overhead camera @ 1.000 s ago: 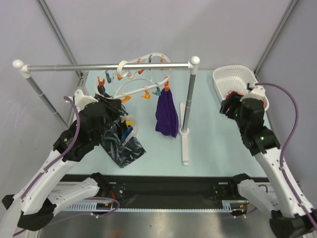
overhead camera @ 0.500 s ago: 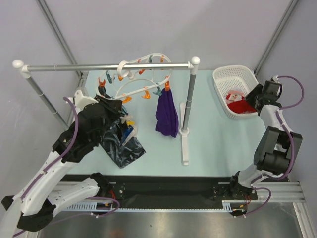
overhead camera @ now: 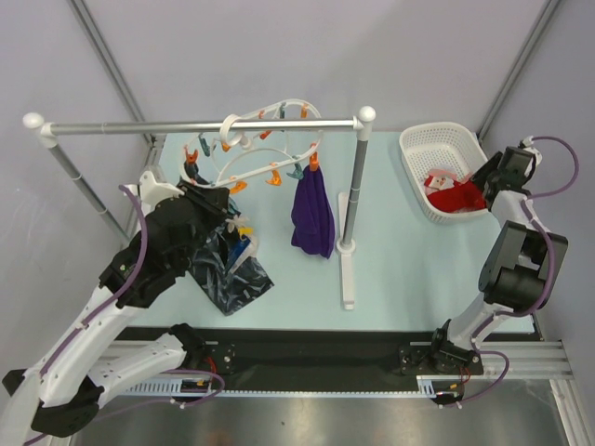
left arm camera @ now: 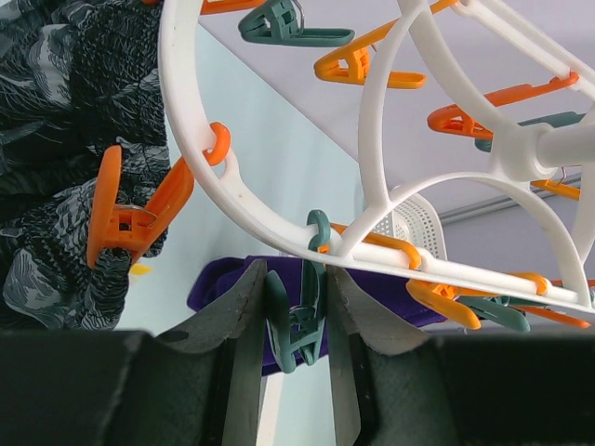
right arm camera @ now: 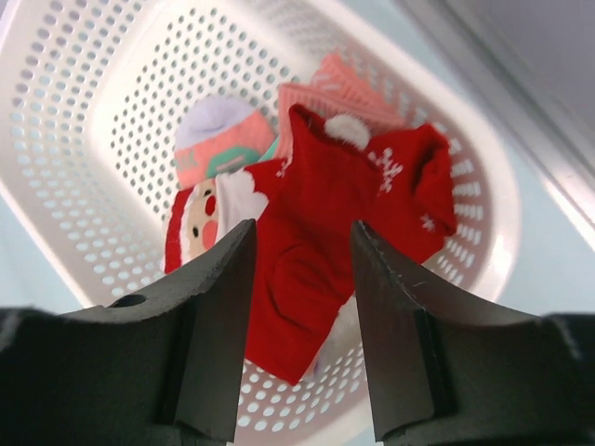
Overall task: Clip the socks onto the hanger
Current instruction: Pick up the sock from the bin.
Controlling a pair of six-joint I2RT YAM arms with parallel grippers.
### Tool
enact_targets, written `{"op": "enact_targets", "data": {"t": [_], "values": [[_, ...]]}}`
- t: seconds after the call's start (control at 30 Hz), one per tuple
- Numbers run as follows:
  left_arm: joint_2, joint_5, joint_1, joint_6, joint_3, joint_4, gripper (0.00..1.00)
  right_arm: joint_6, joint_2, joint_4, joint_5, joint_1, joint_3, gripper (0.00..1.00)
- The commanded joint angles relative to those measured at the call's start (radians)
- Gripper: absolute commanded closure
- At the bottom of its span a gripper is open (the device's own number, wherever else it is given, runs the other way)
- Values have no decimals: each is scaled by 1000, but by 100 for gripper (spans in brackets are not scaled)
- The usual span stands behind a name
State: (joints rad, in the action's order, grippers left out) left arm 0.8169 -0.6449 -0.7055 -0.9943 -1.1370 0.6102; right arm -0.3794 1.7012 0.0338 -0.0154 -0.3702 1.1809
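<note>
At the left, the left hand (left arm camera: 293, 274) is closed narrow on a teal clothespin (left arm camera: 296, 334) dangling from the white hanger (left arm camera: 184, 130), just beside the navy cloth (overhead camera: 228, 269). The hanger hooks over the grey rail (overhead camera: 139, 124), and a purple cloth (overhead camera: 313, 214) is pinned under it. At the right of the worktop (overhead camera: 400, 251), the socks (overhead camera: 454, 195) lie in the white basket (overhead camera: 416, 153); the right hand (right arm camera: 299, 232) hovers above the red one, fingers part open, holding nothing
</note>
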Motion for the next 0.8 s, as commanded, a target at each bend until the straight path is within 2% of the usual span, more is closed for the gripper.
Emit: {"op": "enact_targets", "data": {"t": [0.0, 0.27, 0.5, 0.57, 0.6, 0.67, 0.77], "values": [[1, -21, 6, 52, -7, 20, 100, 39, 3, -5, -84, -21, 42, 51], [8, -9, 8, 62, -10, 17, 100, 60, 52, -23, -46, -33, 36, 50], [2, -13, 8, 65, -12, 14, 100, 70, 120, -117, 6, -35, 36, 51], [4, -10, 6, 62, -15, 19, 100, 70, 126, -121, 37, -33, 51, 55], [7, -7, 8, 60, -15, 22, 100, 70, 130, -118, 38, -33, 59, 63], [7, -2, 8, 60, -20, 25, 100, 70, 152, -88, 28, -35, 97, 73], [5, -7, 8, 60, -27, 29, 100, 70, 175, -49, 23, -35, 138, 74]]}}
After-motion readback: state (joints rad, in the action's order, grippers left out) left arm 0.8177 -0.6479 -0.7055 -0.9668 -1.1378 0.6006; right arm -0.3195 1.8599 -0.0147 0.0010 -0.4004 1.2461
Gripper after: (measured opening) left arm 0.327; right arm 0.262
